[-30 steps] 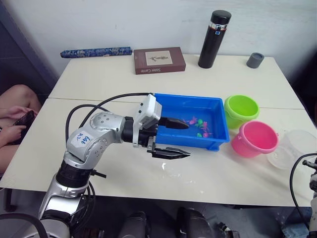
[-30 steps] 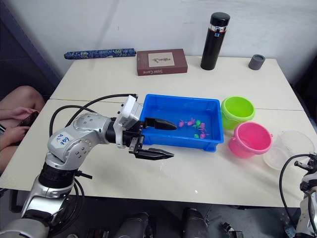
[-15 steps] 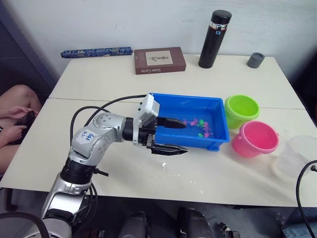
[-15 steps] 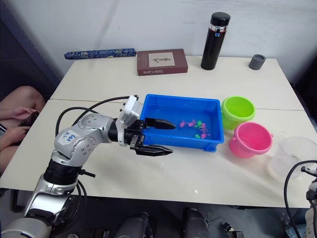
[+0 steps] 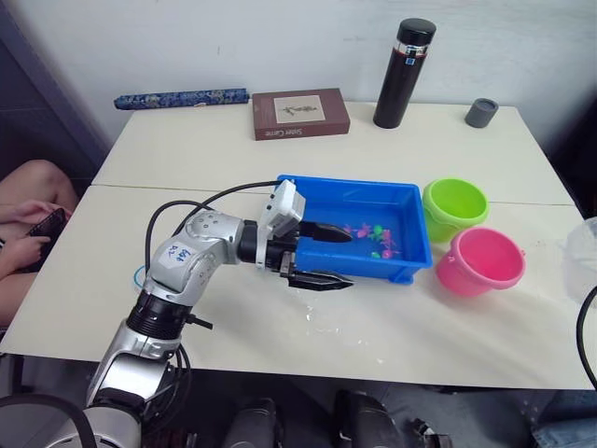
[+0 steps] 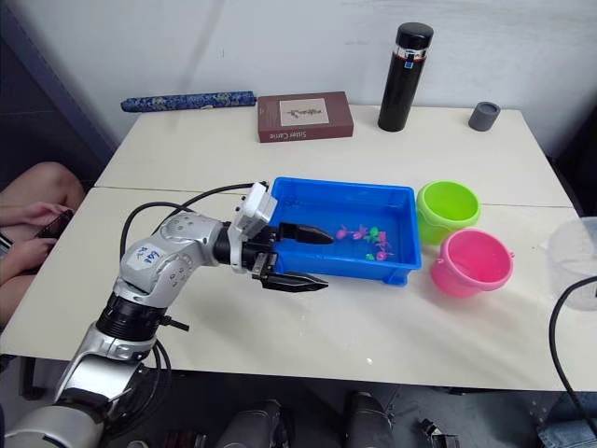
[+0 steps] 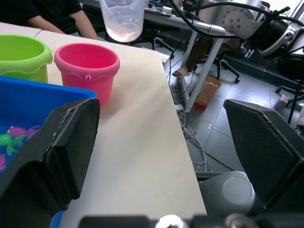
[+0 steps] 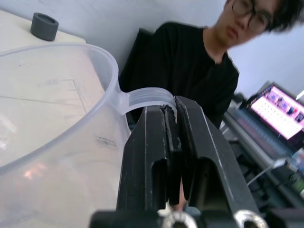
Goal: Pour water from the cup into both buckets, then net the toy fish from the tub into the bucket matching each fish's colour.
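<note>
**A:** How far along are you?

**B:** You are near the start, I think. Go from the left. Your left gripper (image 5: 322, 255) reaches out by the near left corner of the blue tub (image 5: 408, 199). Its two fingers are wide apart and hold nothing. One finger is over the tub and one is over the table (image 5: 187, 140). The little pink and green fish (image 5: 377, 238) all lie in the tub. I cannot see the net.

**A:** And the buckets?

**B:** The green bucket (image 5: 454, 206) stands just right of the tub. The pink bucket (image 5: 481, 260) stands in front of it. I cannot tell if they have water in them.

**A:** Where is the cup?

**B:** The cup (image 8: 57, 137) is up in the air, far right, past the pink bucket. Your right gripper (image 8: 172, 111) pinches tight on its handle. It looks upright, so you have to pour next, then catch the fish.
</note>
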